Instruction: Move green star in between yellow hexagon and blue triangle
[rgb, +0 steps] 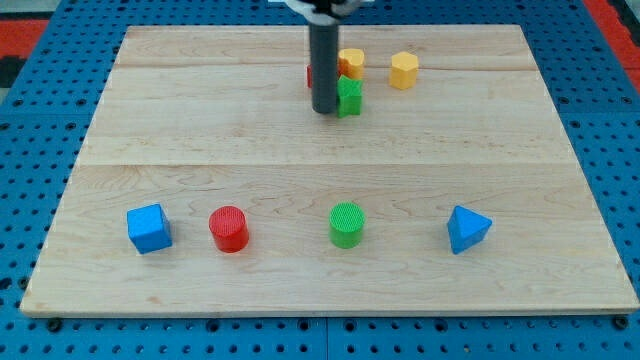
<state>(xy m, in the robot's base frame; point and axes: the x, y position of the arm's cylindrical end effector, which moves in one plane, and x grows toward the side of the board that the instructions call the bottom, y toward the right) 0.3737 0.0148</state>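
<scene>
No legible writing; my tip (325, 110) touches green star (349, 97) on its view-left side, star partly hidden, end effector holds nothing.

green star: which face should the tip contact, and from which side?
No gripping here, only pushing. The green star must go toward the view's right and bottom, between the yellow hexagon and blue triangle. So press its upper-left side. My tip is already against its left edge; I'd shift slightly toward the view's top first.
</scene>
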